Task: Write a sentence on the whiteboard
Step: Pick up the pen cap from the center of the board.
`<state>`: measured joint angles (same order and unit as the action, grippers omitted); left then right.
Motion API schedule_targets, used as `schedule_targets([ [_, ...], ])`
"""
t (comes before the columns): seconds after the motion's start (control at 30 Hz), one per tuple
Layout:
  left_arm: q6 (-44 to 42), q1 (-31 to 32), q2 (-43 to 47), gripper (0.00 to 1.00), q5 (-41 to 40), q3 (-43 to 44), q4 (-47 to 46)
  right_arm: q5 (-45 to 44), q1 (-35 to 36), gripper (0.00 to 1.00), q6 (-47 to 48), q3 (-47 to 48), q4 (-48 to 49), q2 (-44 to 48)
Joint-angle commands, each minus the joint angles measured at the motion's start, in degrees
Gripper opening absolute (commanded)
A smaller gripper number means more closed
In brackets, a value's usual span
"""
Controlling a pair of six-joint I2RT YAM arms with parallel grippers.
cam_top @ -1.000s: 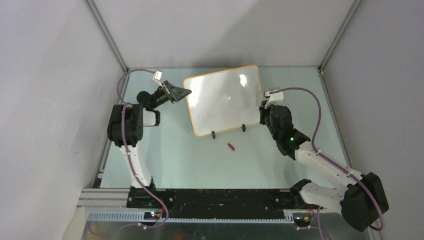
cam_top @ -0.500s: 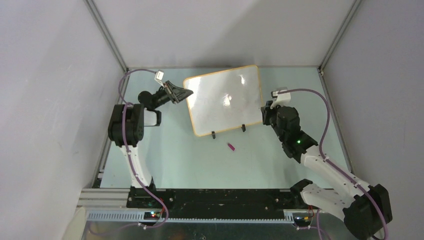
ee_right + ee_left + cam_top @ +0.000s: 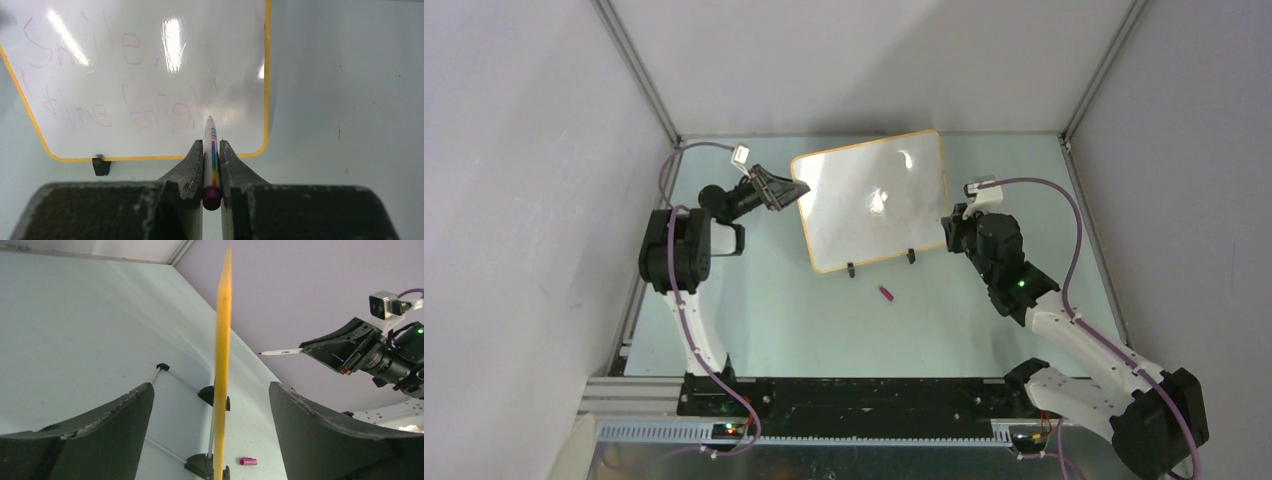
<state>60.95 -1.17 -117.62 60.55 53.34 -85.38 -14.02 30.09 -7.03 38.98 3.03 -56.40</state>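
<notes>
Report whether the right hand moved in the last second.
Yes. The right hand, gripping the white rainbow-striped marker, drew back rightward from the orange-framed white board's right edge.

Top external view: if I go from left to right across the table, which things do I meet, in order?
left gripper → whiteboard → right gripper, shut on the marker. The small pink cap lies in front of the whiteboard, within its width, so I leave it out.
</notes>
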Motion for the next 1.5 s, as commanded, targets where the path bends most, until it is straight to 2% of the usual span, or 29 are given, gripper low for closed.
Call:
schedule_targets([
  [0.0, -1.45, -1.67, 2.96, 0.96, -1.26, -2.02, -2.42, 1.41, -0.27, 0.00, -0.74, -0.05, 0.05, 1.59],
  [0.1, -1.52, -3.20, 5.09, 0.99, -3.03, -3.94, -2.41, 2.56, -0.25, 0.00, -0.97, -0.05, -0.68, 2.84],
  [0.4, -1.64, -6.75, 13.26, 0.99, -8.43, -13.88, -2.35, 5.93, 0.35, 0.00, -3.78, -0.05, -4.52, 6.54],
  [0.63, -2.43, -8.08, 21.13, 0.99, -13.89, -25.37, -2.30, 6.21, 0.56, 0.00, -7.36, -0.05, -6.71, 8.28],
  [0.83, -3.15, -8.27, 32.03, 0.99, -18.39, -36.33, -2.03, 6.64, 1.25, 0.00, -9.12, -1.11, -8.94, 10.49],
  [1.03, 1.20, -7.36, 45.05, 0.99, -24.42, -46.36, 0.56, 5.71, 1.65, 0.00, -10.62, -2.89, -10.16, 13.89],
  [1.13, 0.17, -3.59, 54.18, 0.99, -26.99, -48.14, 14.89, 3.19, 1.70, 0.00, -12.89, -3.38, -11.22, 14.62],
  [1.17, -2.10, -1.34, 61.00, 1.00, -29.71, -48.15, 26.10, 2.24, 1.70, 0.00, -13.30, -3.45, -11.56, 14.64],
  [1.2, -4.10, 0.57, 64.92, 0.99, -34.28, -47.06, 32.93, 1.80, 1.72, 0.00, -14.01, -3.46, -12.08, 14.65],
  [1.23, -9.10, 4.89, 73.73, 0.99, -37.66, -45.89, 50.63, 0.97, 1.73, 0.00, -14.34, -3.54, -12.43, 14.72],
  [1.27, -11.64, 7.25, 78.05, 1.00, -47.40, -42.40, 59.79, 0.64, 1.68, 0.00, -14.99, -3.51, -13.11, 14.69],
  [1.3, -15.68, 12.14, 86.07, 0.99, -52.22, -40.80, 74.31, -0.16, 1.65, 0.00, -15.23, -3.55, -13.43, 14.77],
  [1.33, -16.78, 14.04, 89.54, 1.00, -61.70, -37.62, 79.67, -0.49, 1.65, 0.00, -15.59, -3.55, -14.07, 14.93],
  [1.37, -17.30, 16.58, 94.72, 0.99, -65.26, -36.21, 89.10, -0.95, 1.62, 0.00, -15.85, -3.71, -14.30, 15.32],
  [1.4, -17.34, 17.27, 96.77, 0.99, -69.36, -33.83, 92.47, -1.15, 1.59, 0.00, -15.93, -3.86, -14.53, 15.96],
  [1.47, -16.62, 17.97, 100.27, 0.99, -72.58, -30.56, 100.05, -1.38, 1.48, 0.00, -16.29, -4.73, -14.04, 17.32],
])
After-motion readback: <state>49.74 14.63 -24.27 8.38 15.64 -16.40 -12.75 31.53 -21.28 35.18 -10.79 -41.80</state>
